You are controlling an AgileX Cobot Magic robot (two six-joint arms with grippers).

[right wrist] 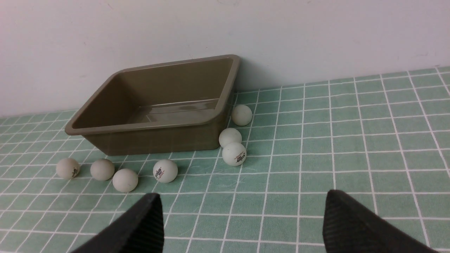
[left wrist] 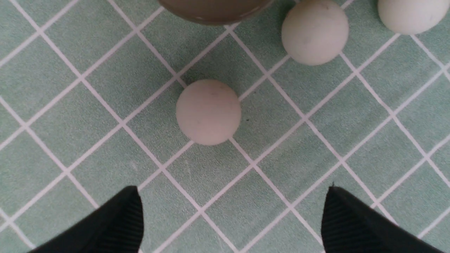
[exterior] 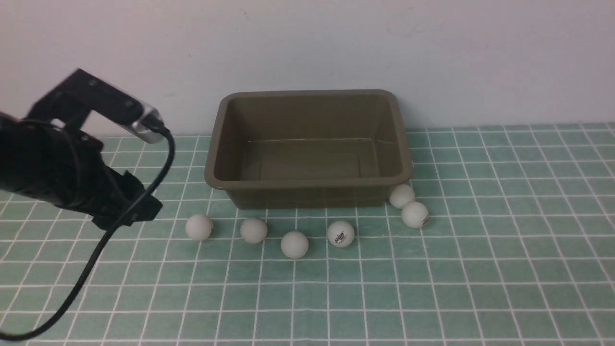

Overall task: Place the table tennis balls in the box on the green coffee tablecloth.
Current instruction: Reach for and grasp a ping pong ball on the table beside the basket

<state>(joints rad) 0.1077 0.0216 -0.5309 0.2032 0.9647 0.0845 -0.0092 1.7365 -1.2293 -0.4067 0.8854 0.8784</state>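
Closest to us, in the left wrist view, the two black ribbed fingers (left wrist: 123, 225) of the left gripper (left wrist: 232, 218) stand spread wide. Nothing sits between them and they touch nothing. Only the green checked tablecloth (left wrist: 316, 140) shows in the gap. One white ball (left wrist: 208, 111) lies on the cloth just ahead of the fingertips, roughly centred on the gap. A second ball (left wrist: 314, 31) and a corner of the box (left wrist: 214, 10) lie beyond it.

From the front, the left arm (exterior: 57, 173) hangs over the cloth to the left of the row of balls. The leftmost ball (exterior: 199, 227) is the one nearest it, and we take it to be the ball under the wrist camera. The olive box (exterior: 307, 181) stands against the wall with nothing inside. Six balls show on the cloth along its front and at its right front corner. The right wrist view shows a seventh ball (right wrist: 242, 115) beside the box's right wall.

We judge the task to be at its very start, with the left arm lining up on its first ball. The next move calls for carrying the fingers forward and down until the ball sits between the pads. Then they should close gently, since a light round ball can squirt away. After that, the ball must be lifted clear of the rim and released over the box.

The right gripper (right wrist: 242, 225) is also spread wide and holds nothing. It stays well back from the balls.
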